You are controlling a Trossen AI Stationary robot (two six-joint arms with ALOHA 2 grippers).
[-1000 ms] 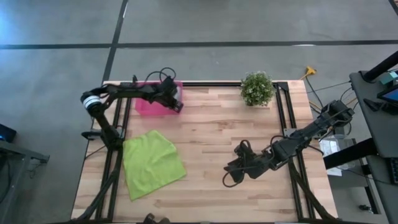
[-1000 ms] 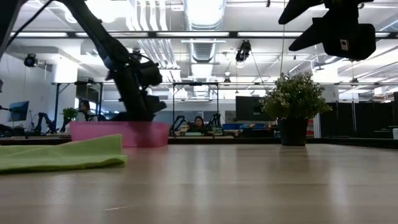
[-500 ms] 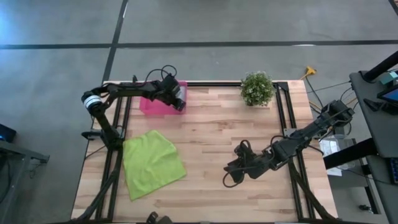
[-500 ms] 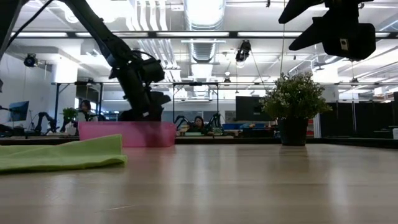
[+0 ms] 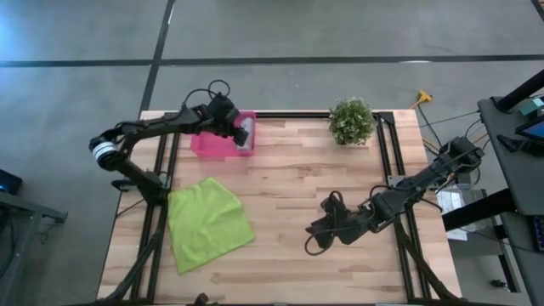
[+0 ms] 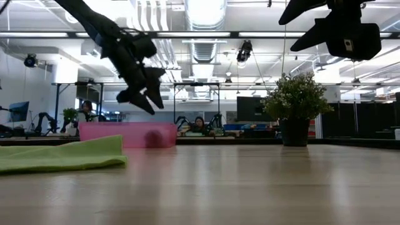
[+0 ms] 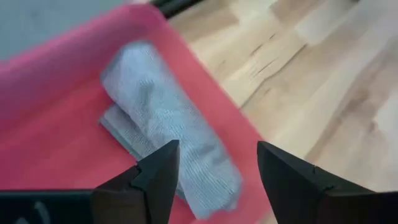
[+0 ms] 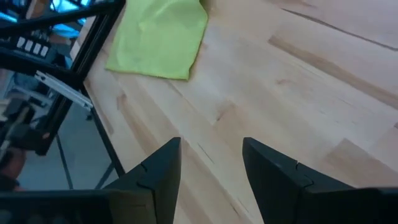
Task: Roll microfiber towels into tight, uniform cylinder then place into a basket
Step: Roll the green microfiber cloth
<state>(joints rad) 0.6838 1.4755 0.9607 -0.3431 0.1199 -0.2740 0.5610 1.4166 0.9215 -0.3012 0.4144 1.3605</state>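
One ribbed grey towel [image 7: 168, 149] roll

My left tool [image 5: 244, 134] hangs raised at the table's far left corner, fingers [image 7: 158, 174] spread apart, holding nothing. My right tool [image 5: 316, 240] waits raised at the near right, fingers parted too.

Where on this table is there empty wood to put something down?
Bare wood runs between the green towel and the plant, and along the near edge. It is crowded at the pink tray, which holds the grey towel, and around the right gripper.
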